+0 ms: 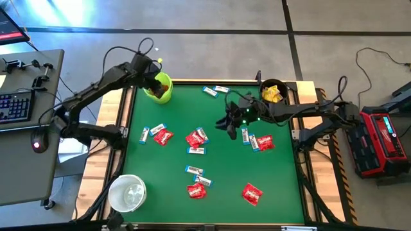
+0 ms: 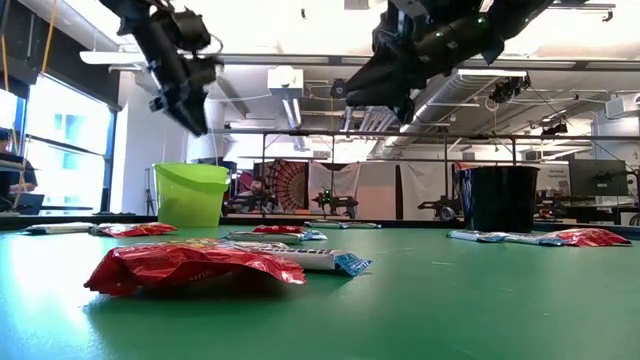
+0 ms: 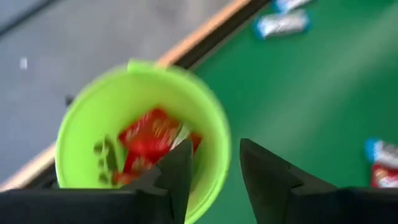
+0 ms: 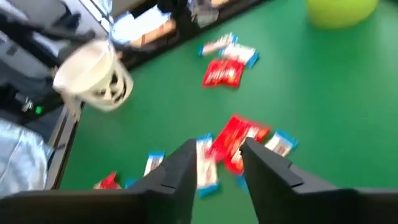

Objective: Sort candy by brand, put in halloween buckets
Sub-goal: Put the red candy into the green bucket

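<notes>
My left gripper (image 3: 214,152) is open and empty above the lime green bucket (image 1: 159,88) at the table's far left; a red packet (image 3: 149,140) lies inside it. My right gripper (image 1: 230,122) is open and empty, raised over the middle of the table, above a red packet (image 4: 239,140) and white-and-blue bars (image 4: 205,163). The black bucket (image 1: 273,92) stands at the far right with yellow packets (image 1: 272,95) in it. The white bucket (image 1: 127,192) stands at the near left corner. Red packets (image 1: 196,138) and white-and-blue bars (image 1: 194,170) lie flat on the green mat.
More candy is scattered about: bars near the far edge (image 1: 215,90), a red packet (image 1: 252,193) near the front, another (image 1: 264,142) at the right. A desk with a keyboard (image 1: 16,106) stands left of the table, a red device (image 1: 379,141) to its right.
</notes>
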`<state>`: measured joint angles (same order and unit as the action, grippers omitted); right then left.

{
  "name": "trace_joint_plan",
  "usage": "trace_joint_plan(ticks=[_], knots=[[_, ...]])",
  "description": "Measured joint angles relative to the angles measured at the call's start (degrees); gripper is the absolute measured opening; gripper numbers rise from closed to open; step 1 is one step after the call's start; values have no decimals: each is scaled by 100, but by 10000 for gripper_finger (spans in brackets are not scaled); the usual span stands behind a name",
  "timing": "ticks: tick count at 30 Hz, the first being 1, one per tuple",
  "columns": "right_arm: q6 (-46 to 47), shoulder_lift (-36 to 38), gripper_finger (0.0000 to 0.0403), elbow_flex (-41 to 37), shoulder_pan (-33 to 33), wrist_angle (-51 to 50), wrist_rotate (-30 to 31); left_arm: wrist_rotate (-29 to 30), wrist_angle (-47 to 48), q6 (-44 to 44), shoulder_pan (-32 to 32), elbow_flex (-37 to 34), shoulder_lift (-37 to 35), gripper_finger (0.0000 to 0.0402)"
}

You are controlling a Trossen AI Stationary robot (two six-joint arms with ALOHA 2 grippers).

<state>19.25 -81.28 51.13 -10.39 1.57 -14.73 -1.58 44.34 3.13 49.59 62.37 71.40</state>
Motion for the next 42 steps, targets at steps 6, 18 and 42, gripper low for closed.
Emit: trace_joint_plan(ticks=[6, 18, 42], knots=[[507, 417, 153, 0, 641, -1501, 522, -69, -668, 21, -517, 0, -611, 133], [4374, 815, 156, -82, 1272, -5502, 1504, -908, -1645, -283, -1275, 0, -951, 133], [4899, -1992, 156, 1604, 4591, -4199, 1519, -1346, -1804, 95, -1858, -2, -942, 133]])
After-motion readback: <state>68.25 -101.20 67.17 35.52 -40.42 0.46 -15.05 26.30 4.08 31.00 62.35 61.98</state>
